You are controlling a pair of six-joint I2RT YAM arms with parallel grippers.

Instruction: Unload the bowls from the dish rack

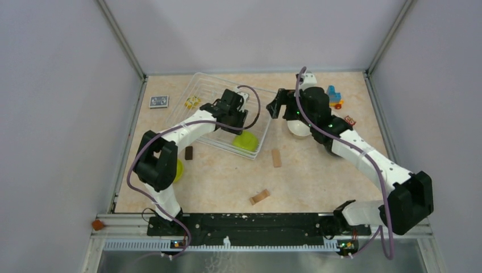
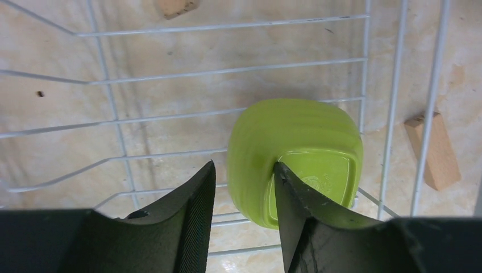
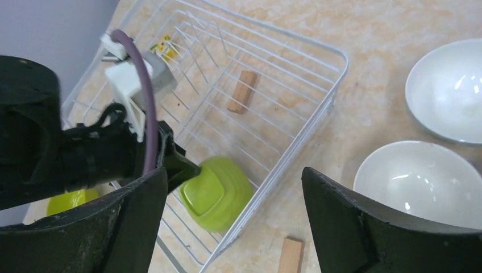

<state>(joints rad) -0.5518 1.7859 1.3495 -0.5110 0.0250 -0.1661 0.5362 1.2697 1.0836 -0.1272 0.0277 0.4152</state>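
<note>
The wire dish rack point(image 1: 211, 91) lies left of centre and holds one lime green bowl point(image 1: 245, 140), upside down in its near right corner. My left gripper point(image 1: 239, 124) is open inside the rack. In the left wrist view point(image 2: 244, 170) its right fingertip point(image 2: 282, 173) touches the bowl's point(image 2: 301, 136) base rim, with the bowl's wall between the fingers. My right gripper point(image 1: 277, 105) is wide open and empty beside the rack's right side. Two white bowls point(image 3: 449, 91) point(image 3: 420, 182) stand upright on the table to the right. A second lime green bowl point(image 1: 179, 169) sits by the left arm.
Wooden blocks point(image 1: 276, 157) point(image 1: 260, 197) lie near the rack's front, and another point(image 3: 242, 91) shows through its wires. A dark block point(image 1: 188, 152), a card box point(image 1: 158, 101), a yellow toy point(image 1: 192, 102) and coloured toys point(image 1: 334, 98) lie around. Walls enclose the table.
</note>
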